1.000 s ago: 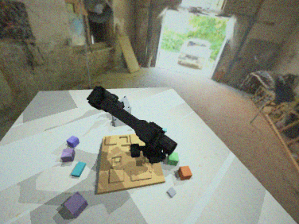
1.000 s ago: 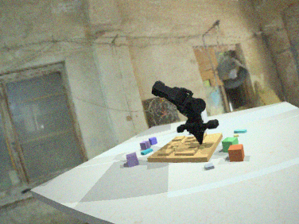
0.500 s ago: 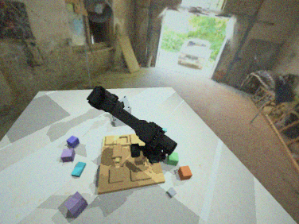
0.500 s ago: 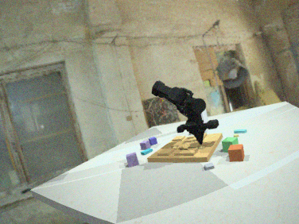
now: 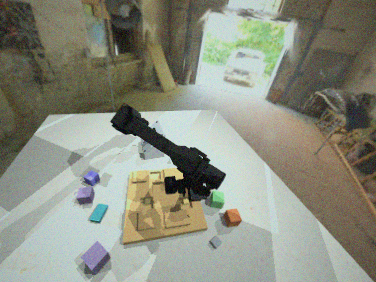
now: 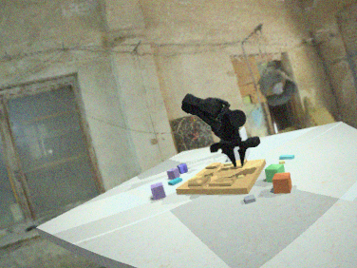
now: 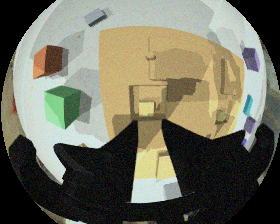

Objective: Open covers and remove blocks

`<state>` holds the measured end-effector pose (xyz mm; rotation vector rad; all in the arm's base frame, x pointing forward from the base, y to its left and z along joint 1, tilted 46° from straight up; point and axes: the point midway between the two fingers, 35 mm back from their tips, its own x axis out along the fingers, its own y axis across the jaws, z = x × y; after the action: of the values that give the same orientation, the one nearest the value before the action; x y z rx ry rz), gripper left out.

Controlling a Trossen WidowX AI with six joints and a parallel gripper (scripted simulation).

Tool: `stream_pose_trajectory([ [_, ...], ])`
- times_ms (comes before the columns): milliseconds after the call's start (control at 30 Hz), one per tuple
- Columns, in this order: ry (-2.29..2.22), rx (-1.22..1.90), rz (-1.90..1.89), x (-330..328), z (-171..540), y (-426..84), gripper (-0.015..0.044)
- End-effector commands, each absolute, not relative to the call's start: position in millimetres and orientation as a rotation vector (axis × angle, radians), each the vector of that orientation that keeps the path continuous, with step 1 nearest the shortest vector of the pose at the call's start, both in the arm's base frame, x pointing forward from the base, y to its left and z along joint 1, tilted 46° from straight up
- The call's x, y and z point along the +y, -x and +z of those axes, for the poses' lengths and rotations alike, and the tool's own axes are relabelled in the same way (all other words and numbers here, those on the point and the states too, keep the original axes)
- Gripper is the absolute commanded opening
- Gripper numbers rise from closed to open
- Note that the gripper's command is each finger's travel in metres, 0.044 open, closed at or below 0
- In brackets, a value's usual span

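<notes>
The wooden puzzle board point(image 5: 131, 233) point(image 6: 214, 190) point(image 7: 112, 60) lies flat on the table, with raised covers and recesses on top. My gripper point(image 6: 239, 165) point(image 7: 149, 123) points down over it, fingers partly apart with nothing between them. Just ahead of the fingertips in the wrist view is a square well with a pale yellow block point(image 7: 146, 108) in it. A small round knob point(image 7: 150, 56) stands beyond that well. Another knob point(image 7: 220, 117) is to the right. The arm and shadows hide parts of the board in the top view, so I cannot tell every cover's position.
Beside the board lie a green cube point(image 5: 217, 199) point(image 6: 274, 172) point(image 7: 61, 106), an orange cube point(image 5: 232, 217) point(image 6: 282, 182) point(image 7: 47, 61) and a small grey block point(image 5: 215, 242) point(image 6: 249, 199) point(image 7: 95, 17). Opposite are a teal slab point(image 5: 98, 213) point(image 6: 175, 181) and several purple blocks.
</notes>
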<state>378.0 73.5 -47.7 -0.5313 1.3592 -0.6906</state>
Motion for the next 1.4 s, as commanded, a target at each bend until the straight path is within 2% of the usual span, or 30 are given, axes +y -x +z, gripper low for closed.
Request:
stream_pose_trajectory([
  [0, 0.517, 1.355, -0.691, 89.0, -30.9, -376.6, 0.0144],
  [600, 0.518, 1.354, -0.693, 64.5, -54.8, -378.8, 0.0144],
  [1367, 0.518, 1.354, -0.693, 64.1, -55.0, -378.7, 0.0144],
])
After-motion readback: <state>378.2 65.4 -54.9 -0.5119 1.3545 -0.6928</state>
